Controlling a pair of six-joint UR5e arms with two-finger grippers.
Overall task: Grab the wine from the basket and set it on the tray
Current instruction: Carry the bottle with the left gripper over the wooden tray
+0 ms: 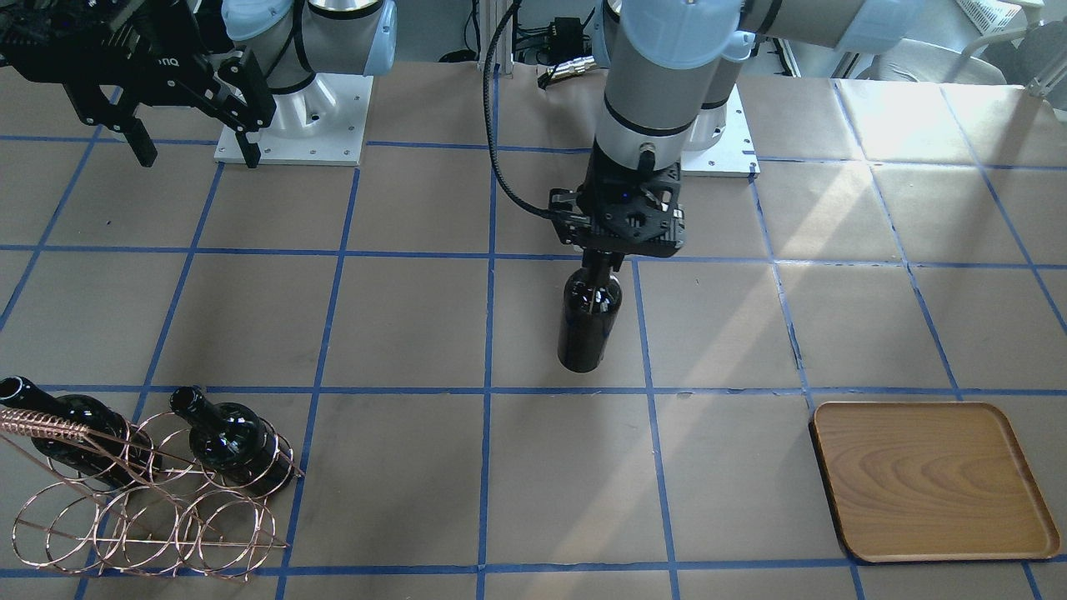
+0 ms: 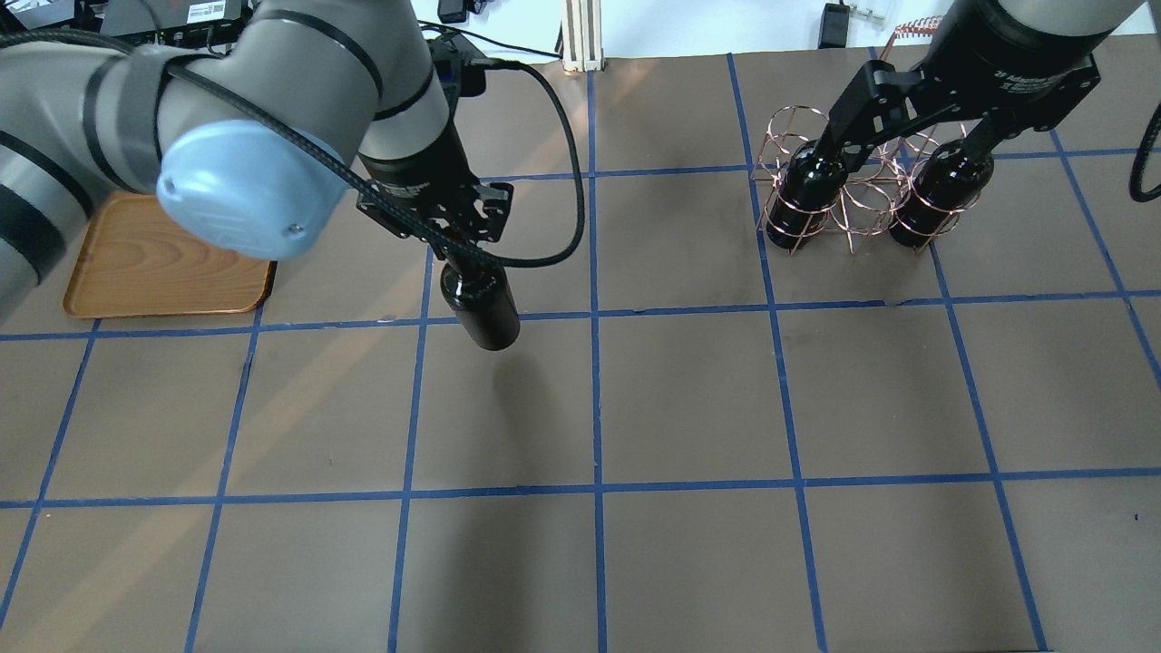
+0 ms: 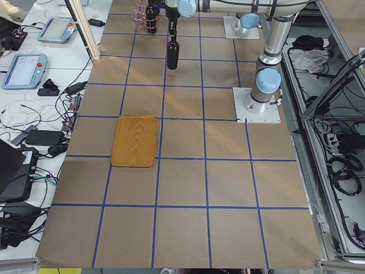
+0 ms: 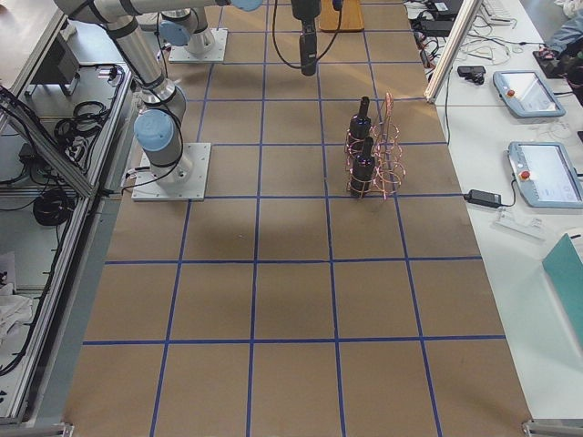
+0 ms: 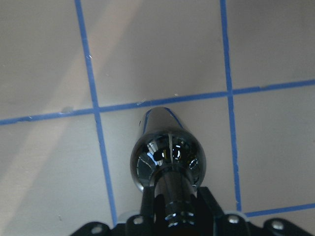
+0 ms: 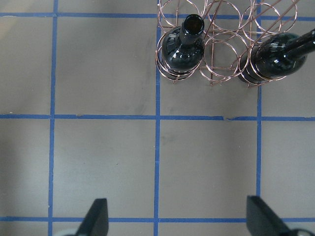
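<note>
Glossy black-green glass, the wine [image 1: 590, 321] is hanging upright over the taped paper worktop [image 1: 400, 317], well apart from the tray [image 1: 934, 479]; the left gripper [image 1: 602, 258] is clenching its jaws on the narrow neck; farther from the wavy-grained wooden tray, the copper wire-loop basket [image 1: 150, 508] is holding two bottles [image 1: 229, 437]; the right gripper [image 1: 198, 150], farthest away, is hovering with jaws released.
</note>
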